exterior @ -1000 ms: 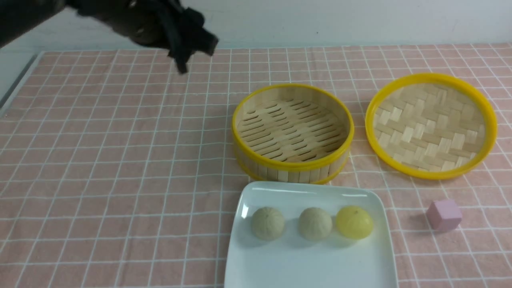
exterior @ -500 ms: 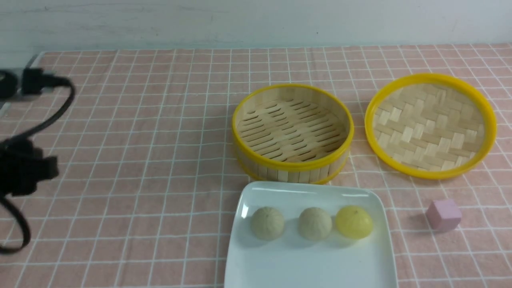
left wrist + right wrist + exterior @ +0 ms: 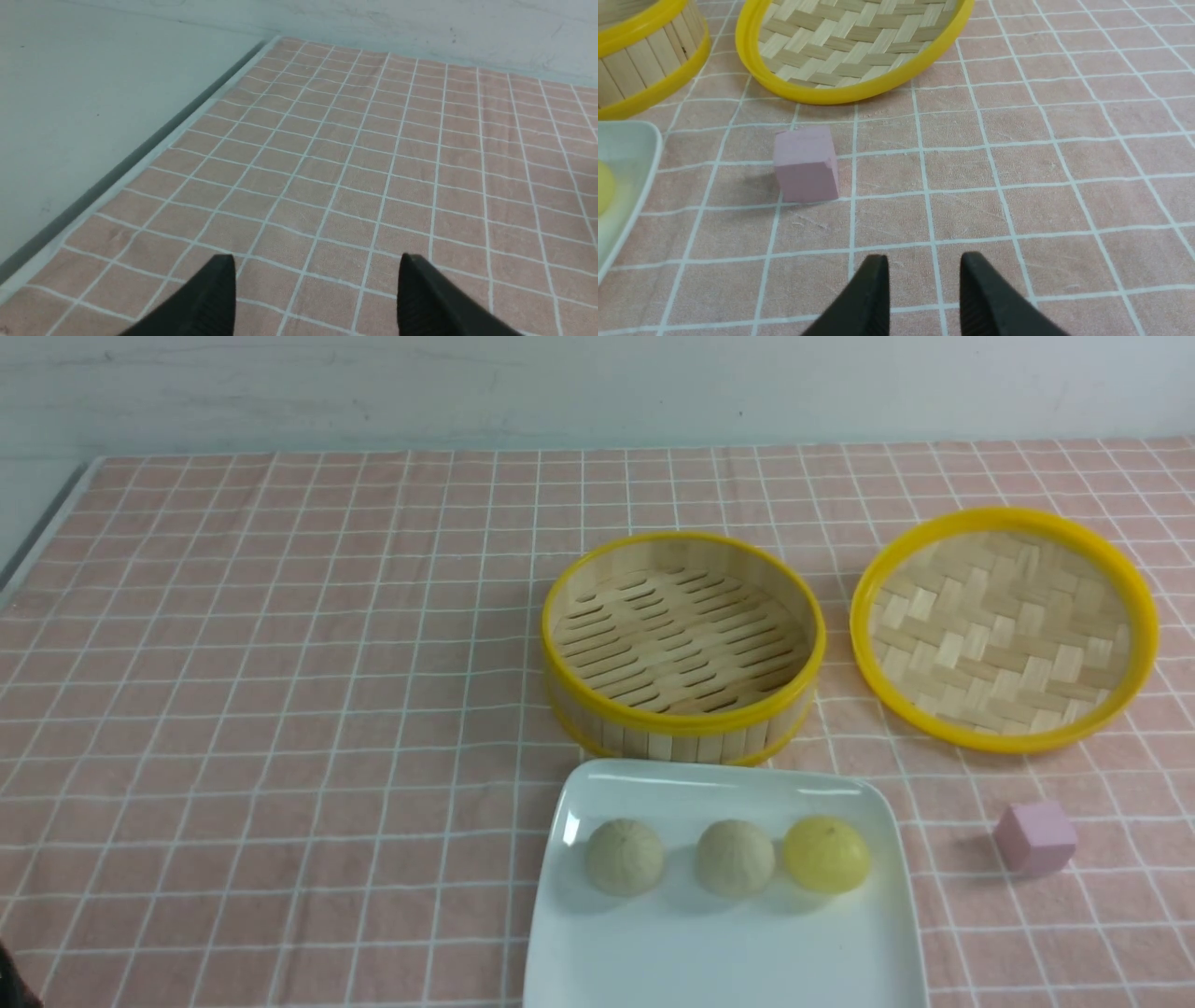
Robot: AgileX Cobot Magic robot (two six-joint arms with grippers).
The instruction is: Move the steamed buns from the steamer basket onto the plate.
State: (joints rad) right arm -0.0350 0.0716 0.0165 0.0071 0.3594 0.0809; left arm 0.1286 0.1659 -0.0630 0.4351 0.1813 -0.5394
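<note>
Finishing cleanly is what the step in hand calls for, since the transfer itself looks done. On the left, the left gripper (image 3: 313, 280) hangs over bare checked cloth (image 3: 280, 709) near the table edge, its fingers spread wide with nothing between them; it is well apart from every task item and best left parked there. Moving right, the steamer basket (image 3: 684, 723) stands with only its slatted floor showing, and just in front of it the plate (image 3: 709, 952) carries all three steamed buns (image 3: 735, 859) in a row, two pale and one yellow, the yellow one sitting close beside its pale neighbour. Any retreat should stay high and wide of the plate so no bun gets nudged toward the raised edge. Further right lies the woven lid (image 3: 1004, 627), and nearer the robot a pink cube (image 3: 1036, 838). The right gripper (image 3: 924, 284) sits low near the cube, fingers a little apart and gripping nothing; its height above the cloth is hard to judge, so lifting straight up before withdrawing seems safest.
</note>
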